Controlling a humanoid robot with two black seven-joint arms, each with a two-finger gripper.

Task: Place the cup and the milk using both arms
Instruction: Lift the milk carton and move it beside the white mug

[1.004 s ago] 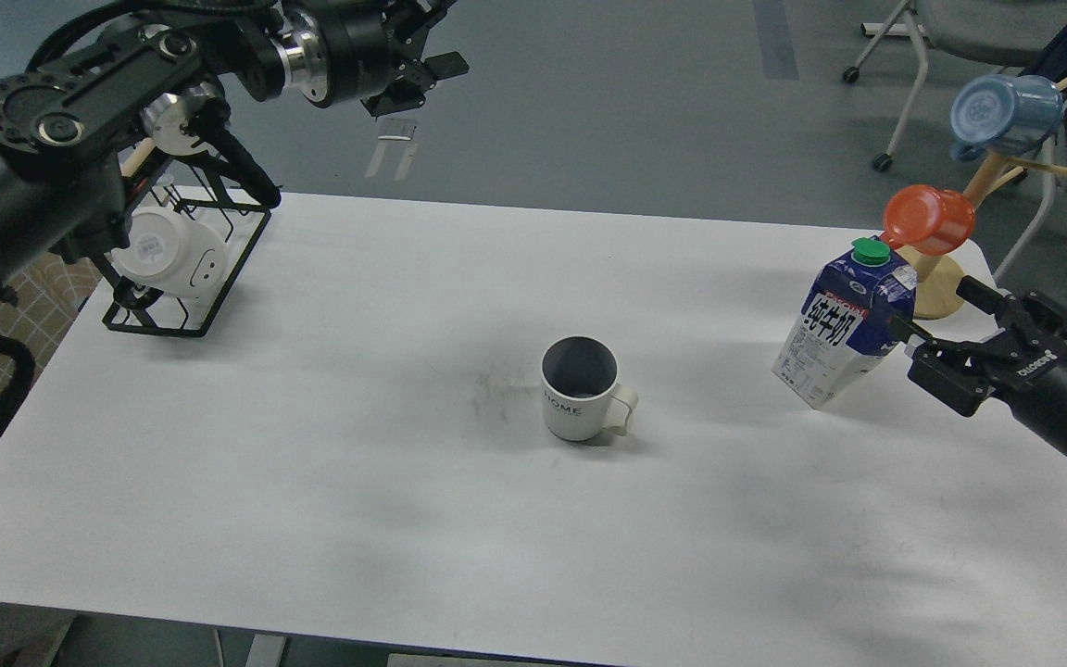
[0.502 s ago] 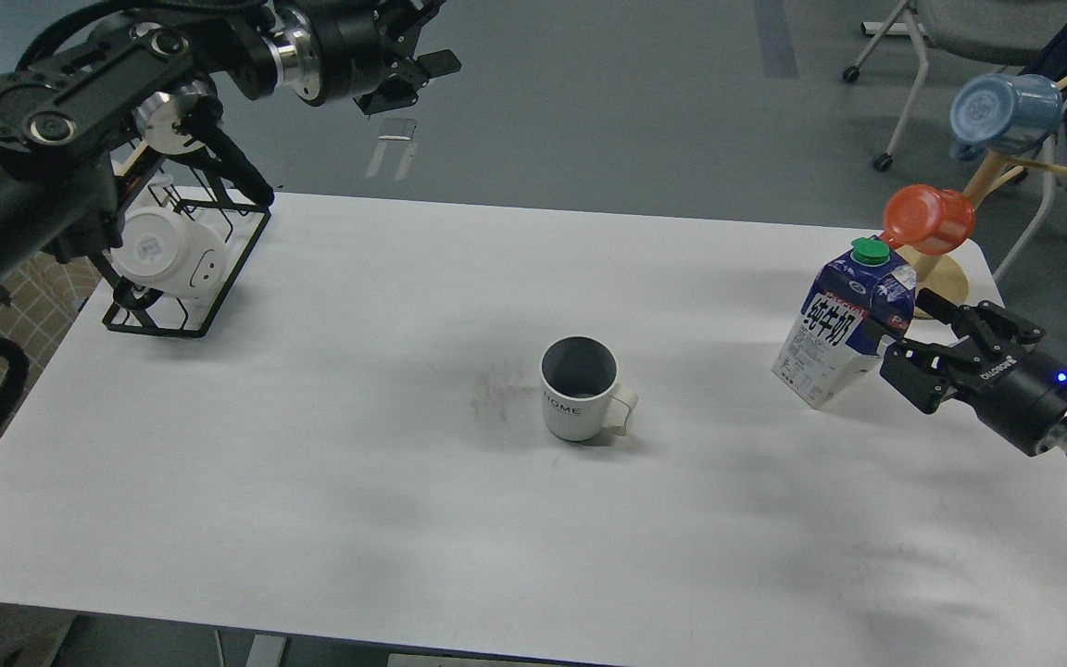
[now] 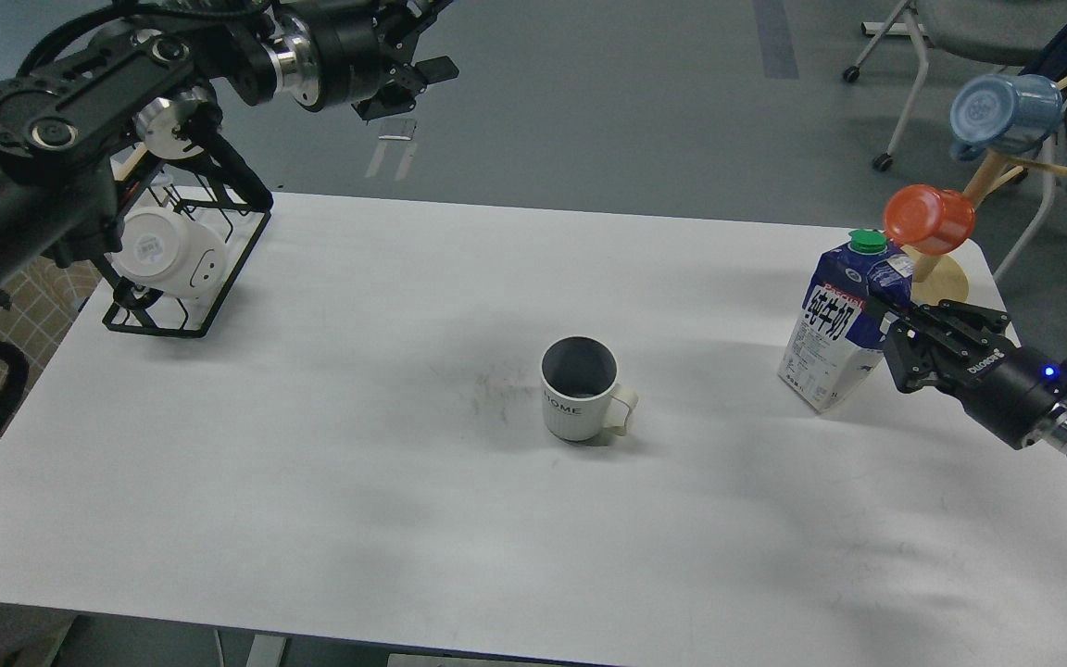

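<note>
Standing at frame right, the milk (image 3: 837, 324) touches the right gripper (image 3: 899, 335)'s closing fingers, cap end upward, near-upright.

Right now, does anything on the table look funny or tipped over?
Nothing is spilled. The milk seems to lean slightly, with the right gripper at its side. The cup stands upright.

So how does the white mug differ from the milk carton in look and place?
The mug is short, round and open on top; the carton is taller, boxy and capped green. The mug stands alone mid-table; the carton has the right gripper at its side. Both stand on the white table.
</note>
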